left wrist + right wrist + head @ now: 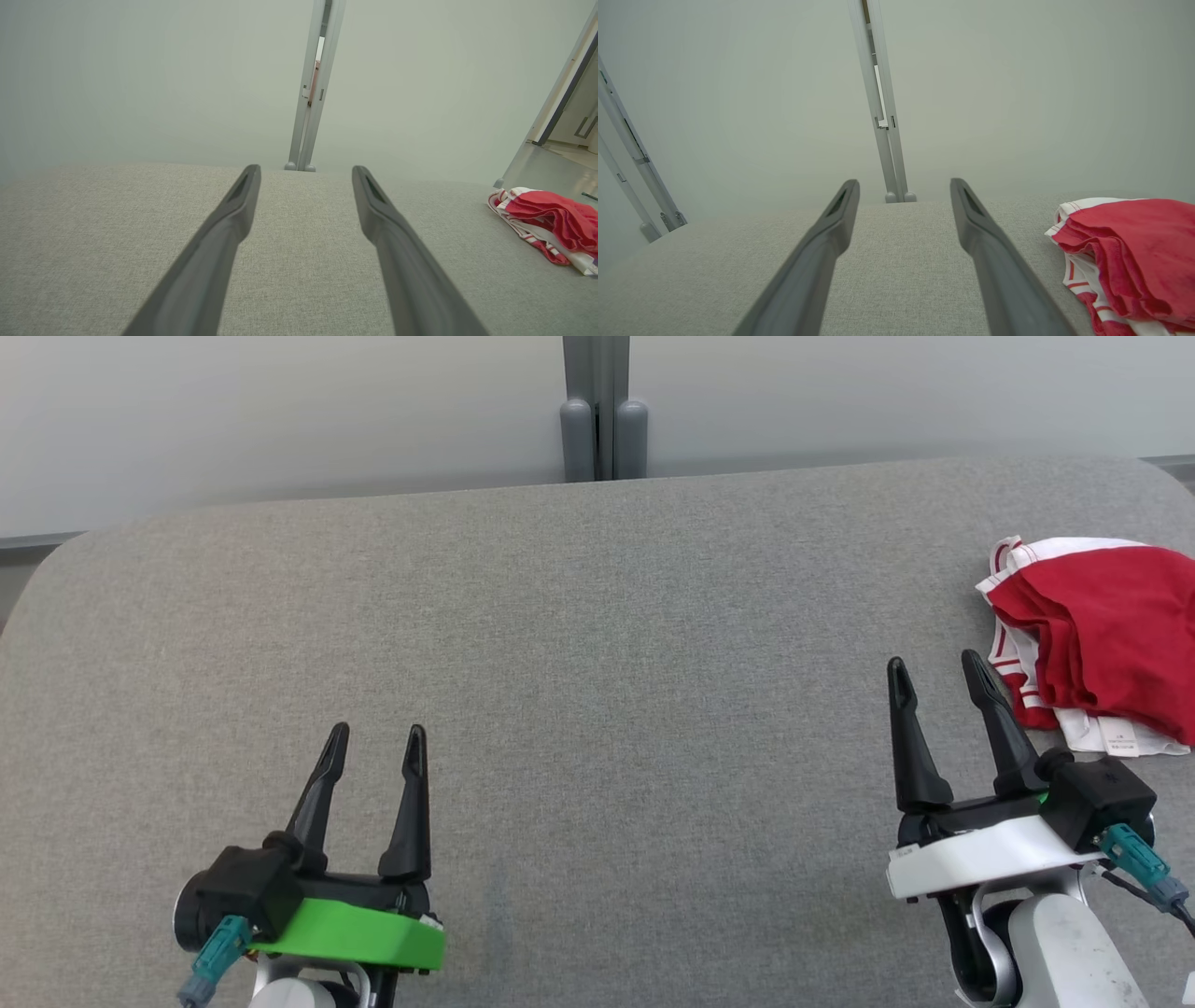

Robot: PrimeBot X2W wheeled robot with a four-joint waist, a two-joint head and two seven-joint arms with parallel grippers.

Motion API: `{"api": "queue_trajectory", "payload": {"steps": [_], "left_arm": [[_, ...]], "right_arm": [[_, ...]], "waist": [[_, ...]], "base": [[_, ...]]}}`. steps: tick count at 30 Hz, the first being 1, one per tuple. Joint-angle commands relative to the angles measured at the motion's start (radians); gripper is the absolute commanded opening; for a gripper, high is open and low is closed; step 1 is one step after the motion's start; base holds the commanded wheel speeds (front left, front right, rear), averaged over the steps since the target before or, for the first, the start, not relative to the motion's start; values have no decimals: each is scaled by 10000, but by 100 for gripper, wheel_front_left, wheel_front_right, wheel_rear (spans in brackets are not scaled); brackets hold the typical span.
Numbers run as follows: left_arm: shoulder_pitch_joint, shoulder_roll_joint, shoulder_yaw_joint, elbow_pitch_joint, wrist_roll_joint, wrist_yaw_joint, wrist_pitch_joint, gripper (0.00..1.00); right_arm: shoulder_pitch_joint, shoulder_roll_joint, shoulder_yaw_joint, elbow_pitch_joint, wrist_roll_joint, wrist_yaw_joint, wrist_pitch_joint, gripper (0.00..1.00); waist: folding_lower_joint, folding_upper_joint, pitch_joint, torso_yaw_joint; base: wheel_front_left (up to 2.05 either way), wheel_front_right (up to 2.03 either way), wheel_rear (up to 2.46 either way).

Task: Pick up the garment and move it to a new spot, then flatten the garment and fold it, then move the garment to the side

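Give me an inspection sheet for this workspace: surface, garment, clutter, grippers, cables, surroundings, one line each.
Surface: grey fabric top, flat, with rounded far corners.
Job's things: garment, red and white, folded in layers near the right edge, white label showing.
Clutter: nothing seen.
Grippers: left gripper and right gripper, jaws open, holding nothing; the right one is beside the garment.
Cables: teal connector at the left wrist, another at the right wrist with a dark lead.
Surroundings: pale wall and grey post behind the surface.
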Motion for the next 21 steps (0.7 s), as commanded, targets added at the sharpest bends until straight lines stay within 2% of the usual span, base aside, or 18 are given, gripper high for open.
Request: {"api": "queue_trajectory", "payload": {"steps": [1,21], "left_arm": [[140,16,12,-116,-34,-44,2,100],[291,16,70,-89,-301,-146,3,100]], "right_arm": [[141,-2,-7,27,23,-1,-39,100],[97,-4,-34,189,98,-1,-39,100]], "waist": [[1,0,-3,-4],[1,0,18,-106]], "base": [[0,0,0],[0,0,0]]}}
